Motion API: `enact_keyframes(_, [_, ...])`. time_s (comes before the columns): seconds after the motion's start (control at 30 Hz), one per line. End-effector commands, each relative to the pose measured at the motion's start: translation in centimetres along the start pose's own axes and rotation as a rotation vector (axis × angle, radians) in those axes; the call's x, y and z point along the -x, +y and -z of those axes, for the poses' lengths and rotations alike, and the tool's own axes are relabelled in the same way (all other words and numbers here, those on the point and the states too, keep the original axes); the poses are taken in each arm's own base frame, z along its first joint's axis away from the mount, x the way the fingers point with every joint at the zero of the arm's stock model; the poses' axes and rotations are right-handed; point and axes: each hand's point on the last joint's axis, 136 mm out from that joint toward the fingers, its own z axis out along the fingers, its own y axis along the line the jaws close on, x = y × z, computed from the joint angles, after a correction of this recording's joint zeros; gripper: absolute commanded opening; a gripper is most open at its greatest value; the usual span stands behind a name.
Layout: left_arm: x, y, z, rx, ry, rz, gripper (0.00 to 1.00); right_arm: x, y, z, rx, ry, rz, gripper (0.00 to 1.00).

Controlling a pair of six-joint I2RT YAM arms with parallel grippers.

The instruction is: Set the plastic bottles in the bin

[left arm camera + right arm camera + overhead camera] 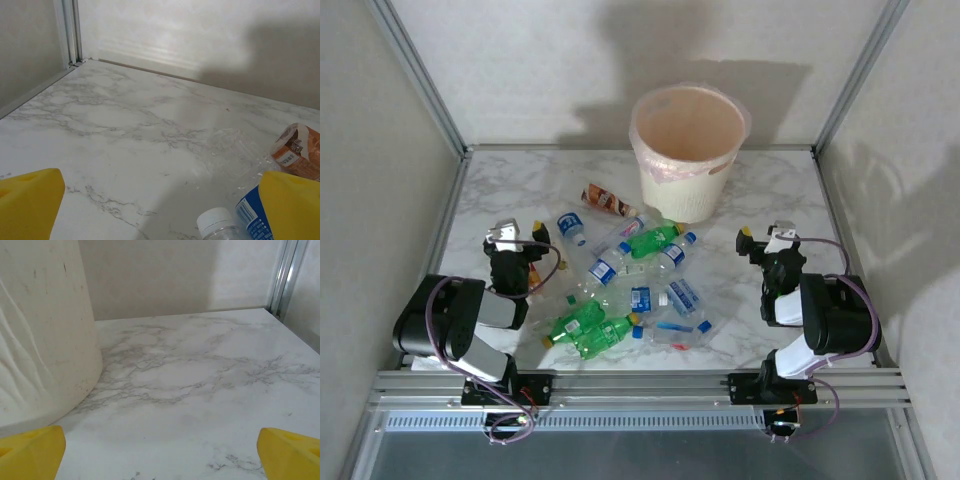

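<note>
Start of task: bin (685, 190) looks empty; bottles (605, 337) lie scattered on surface (510, 190), on its near side. Left tool (517, 232) and right tool (765, 235) both open, empty. Next: grasp nearest bottle.

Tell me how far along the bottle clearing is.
Done: nothing yet; the bin looks empty inside. In hand: nothing; the left gripper and right gripper both have open jaws. Left: all the plastic bottles, lying clustered on the table between the arms.
</note>
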Motion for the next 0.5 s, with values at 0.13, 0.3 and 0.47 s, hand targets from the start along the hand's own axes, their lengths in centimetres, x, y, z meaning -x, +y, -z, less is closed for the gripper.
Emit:
enact_keyframes(0.13, [0.31,-0.06,-0.46,-0.014,-0.001,-0.007,0.99,1.00,0.19,-0.07,0.006,-0.036,0.014,0.99])
enact_keyframes(0.3, [0.31,-0.03,-0.48,-0.013,-0.001,-0.008,0.99,1.00,0.24,-0.11,0.008,-0.035,0.014,0.99])
enact_keyframes(0.47, [0.33,-0.02,-0.47,-0.013,-0.002,-0.007,0.99,1.04,0.23,-0.10,0.007,-0.037,0.014,0.99])
